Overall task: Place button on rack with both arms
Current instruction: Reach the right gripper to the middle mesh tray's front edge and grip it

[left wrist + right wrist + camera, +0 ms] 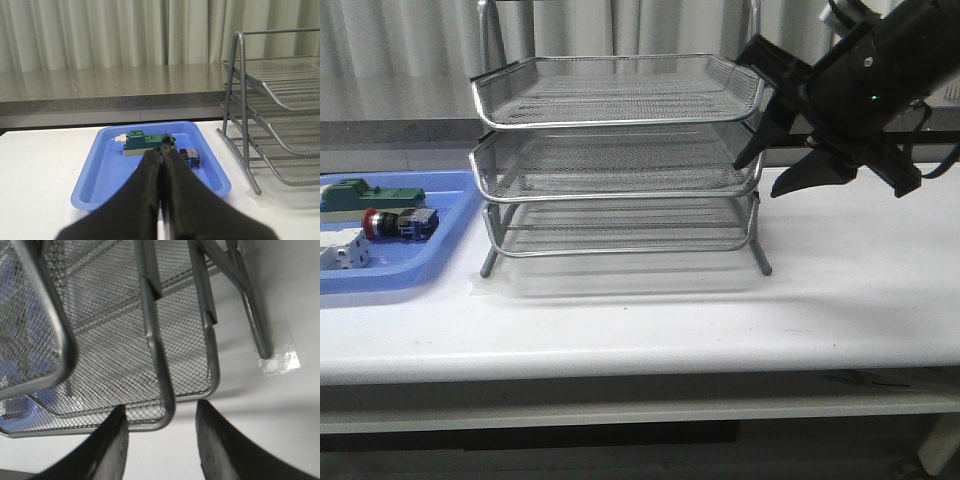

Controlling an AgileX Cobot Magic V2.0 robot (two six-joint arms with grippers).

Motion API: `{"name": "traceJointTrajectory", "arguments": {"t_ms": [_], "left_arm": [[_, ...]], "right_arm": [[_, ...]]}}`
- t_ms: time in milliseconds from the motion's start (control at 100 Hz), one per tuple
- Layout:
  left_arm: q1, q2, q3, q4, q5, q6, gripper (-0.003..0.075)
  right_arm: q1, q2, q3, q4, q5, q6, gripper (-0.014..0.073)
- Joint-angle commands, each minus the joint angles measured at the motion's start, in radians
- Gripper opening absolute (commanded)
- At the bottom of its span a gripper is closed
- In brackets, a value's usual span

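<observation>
The red-headed button (398, 223) lies on its side — left of the empty silver three-tier rack (618, 160).

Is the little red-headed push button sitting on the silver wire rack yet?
No, the red-headed push button lies in the shallow blue plastic tray, left of the silver wire rack.

The rack (617, 150) is fine silver wire mesh on a shiny chrome tube frame. The tray (440, 245) looks like smooth, glossy blue plastic. The table (840, 290) has a smooth matt white top. The 2 grippers look matt black.
</observation>
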Motion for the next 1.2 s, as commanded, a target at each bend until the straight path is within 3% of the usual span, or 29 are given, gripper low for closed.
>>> {"name": "traceJointTrajectory", "arguments": {"t_ms": [0, 480, 580, 790, 1190], "left_arm": [[0.001, -0.029, 0.056, -0.004, -0.087, -0.008, -0.0021], [0.001, -0.029, 0.056, -0.004, -0.087, -0.008, -0.0021], [0.001, -0.029, 0.056, -0.004, -0.087, -0.008, -0.0021], [0.001, -0.029, 0.056, -0.004, -0.087, -0.008, -0.0021], [0.001, -0.029, 0.056, -0.004, -0.087, -0.008, -0.0021]], "right_arm": [[0.001, -0.017, -0.051, 0.026, 0.004, -0.020, 0.0337], [0.001, 0.052, -0.102, 0.071, 0.010, -0.091, 0.0334], [0.001, 0.052, -0.102, 0.071, 0.010, -0.091, 0.0272], [0.001, 0.052, -0.102, 0.075, 0.013, -0.091, 0.0043], [0.001, 0.052, -0.102, 0.060, 0.073, -0.091, 0.0021]]}}
